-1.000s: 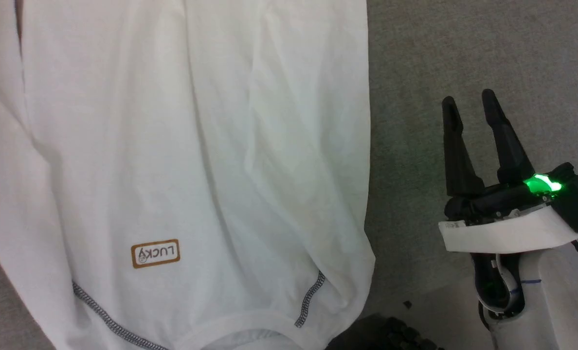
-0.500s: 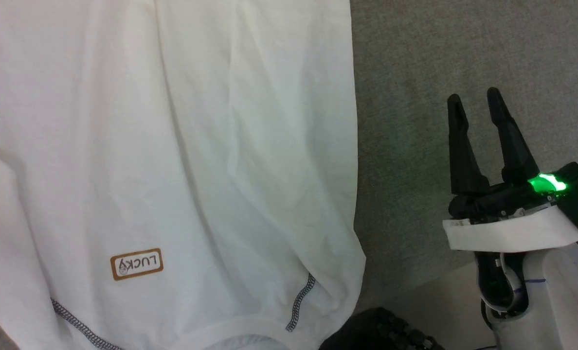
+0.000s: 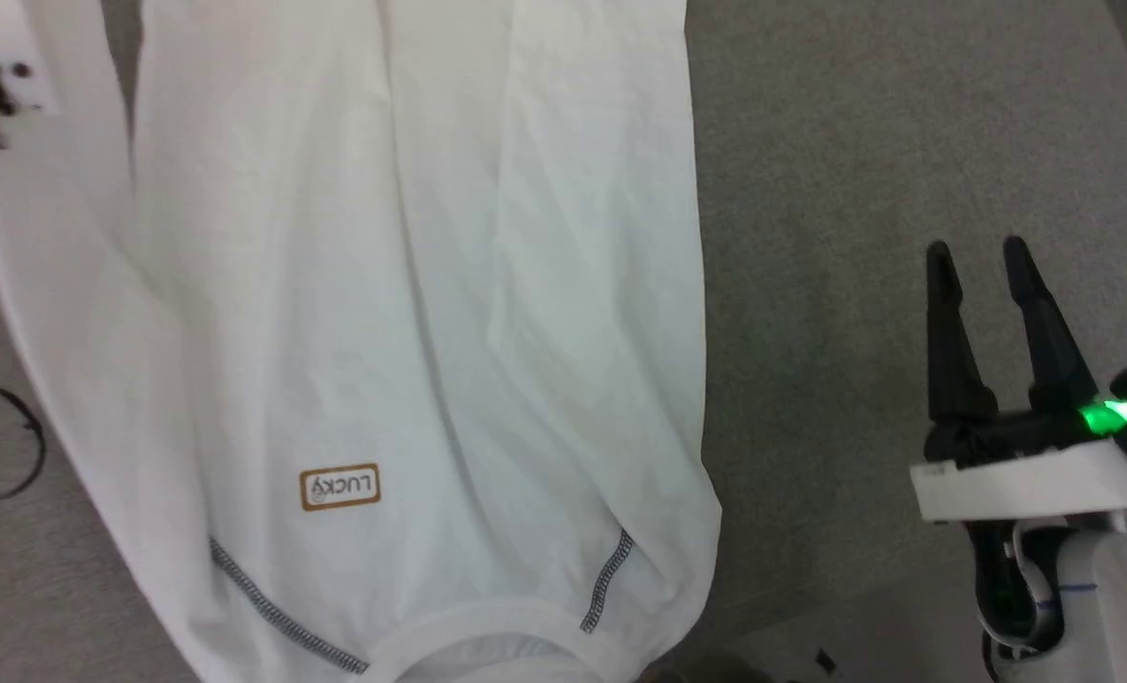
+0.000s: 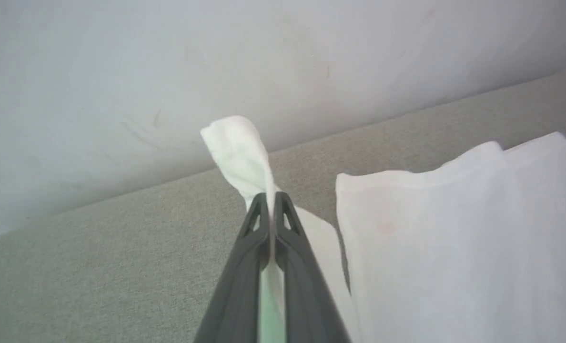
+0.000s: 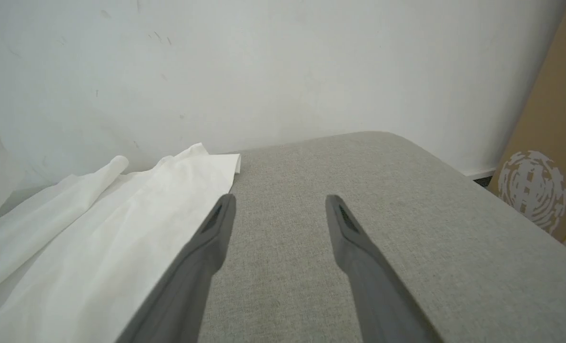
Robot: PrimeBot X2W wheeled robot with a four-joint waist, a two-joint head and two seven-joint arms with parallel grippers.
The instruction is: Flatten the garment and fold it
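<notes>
We find the shirt [image 3: 412, 285] spread on the left part of the grey cushion [image 3: 858, 190], with its collar at the cushion's near edge. The left gripper [image 4: 267, 197] is clamped on a bunched end of the shirt's cloth, above the cushion. The right gripper [image 3: 977, 251] hangs over the cushion's bare right part — fingers spread, holding nothing, as a second ago. Since then the head camera has shifted; the shirt's creases lie much as before.
</notes>
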